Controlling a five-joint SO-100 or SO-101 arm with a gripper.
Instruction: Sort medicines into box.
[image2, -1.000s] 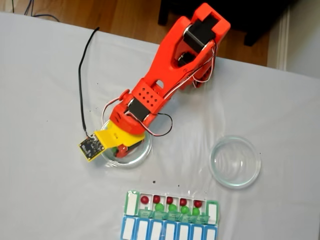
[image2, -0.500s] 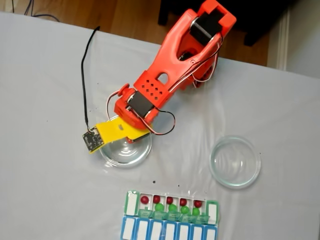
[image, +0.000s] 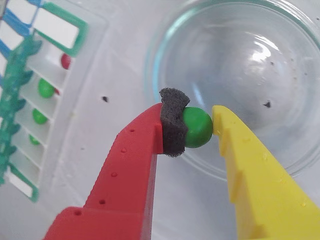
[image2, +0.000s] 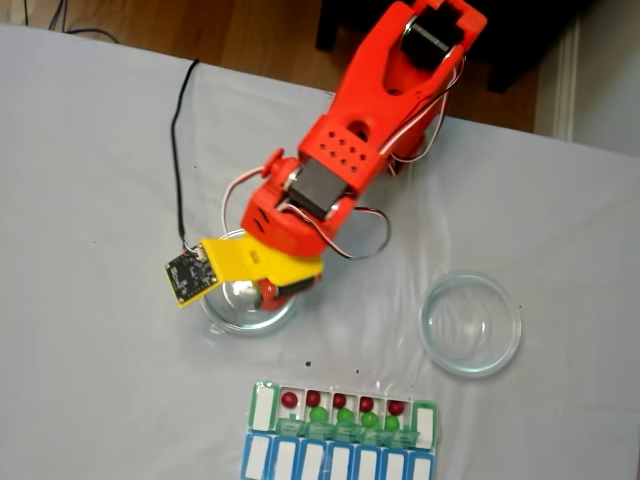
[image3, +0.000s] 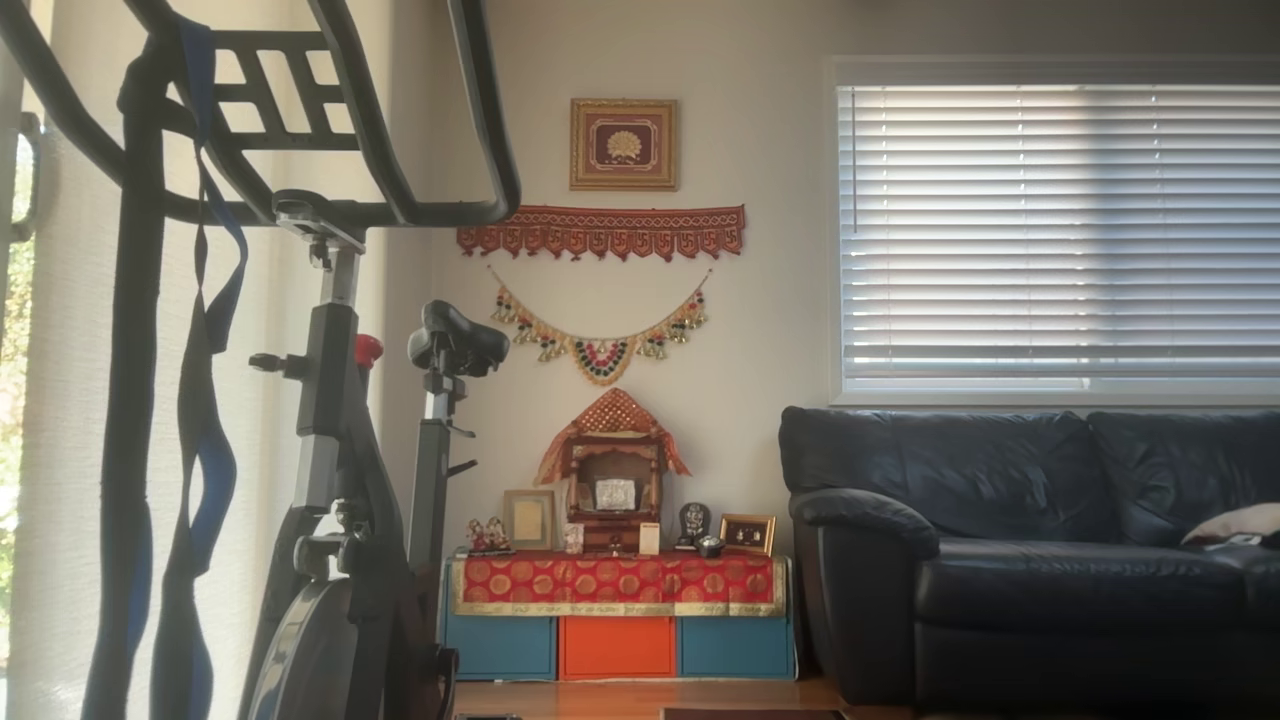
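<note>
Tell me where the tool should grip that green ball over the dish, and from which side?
Across its middle, as now: in the wrist view the tool pinches the green ball at its widest line, the foam pad on the red finger one side, the yellow finger opposite. Come from above the glass dish, since its raised rim likely blocks a sideways approach. The ball is round and glossy, so off-centre contact may squeeze it out.

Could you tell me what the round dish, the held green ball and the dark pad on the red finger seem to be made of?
The dish looks like clear glass: transparent, with bright glare and a thick rim. The green ball in the hand seems hard and smooth, perhaps plastic or coated candy. The dark pad looks like soft foam: matte, fuzzy-edged.
</note>
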